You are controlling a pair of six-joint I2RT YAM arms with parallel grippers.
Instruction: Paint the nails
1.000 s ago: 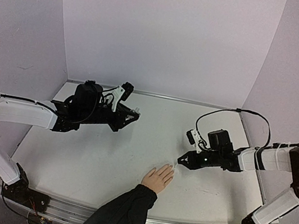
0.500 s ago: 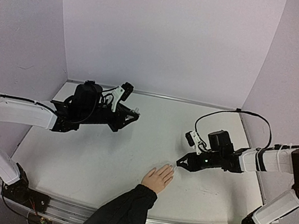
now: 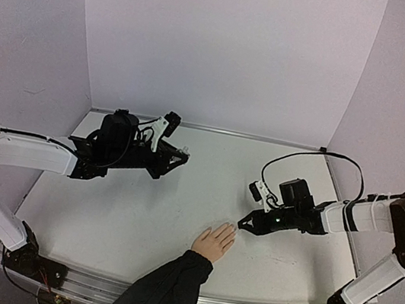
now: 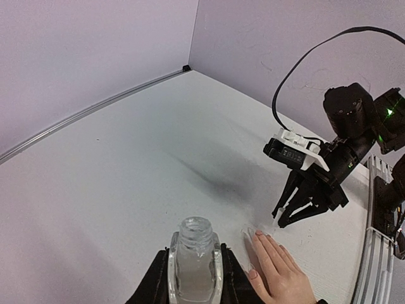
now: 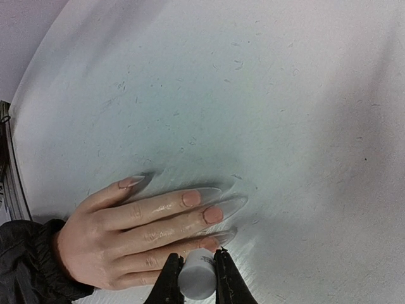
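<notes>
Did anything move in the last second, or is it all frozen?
The right gripper, shut on a white cap, crept slightly toward the near edge, closer to the hand and its nails. Nothing was grabbed or released. The left gripper keeps holding the open bottle; the hand lies flat, unmoved.

From overhead I see the hand lying flat on the table at lower centre of the frame, with its sleeve running down to the bottom edge. The right gripper sits just beside the fingertips, at their upper right. The left gripper is well apart from both, up and left of centre. In the left wrist view the bottle sits upright between that gripper's fingers at bottom centre, with the hand at its lower right. In the right wrist view the cap sits between the fingers at the bottom edge, over the lowest finger (touching or not, I cannot tell). The nails point right.
</notes>
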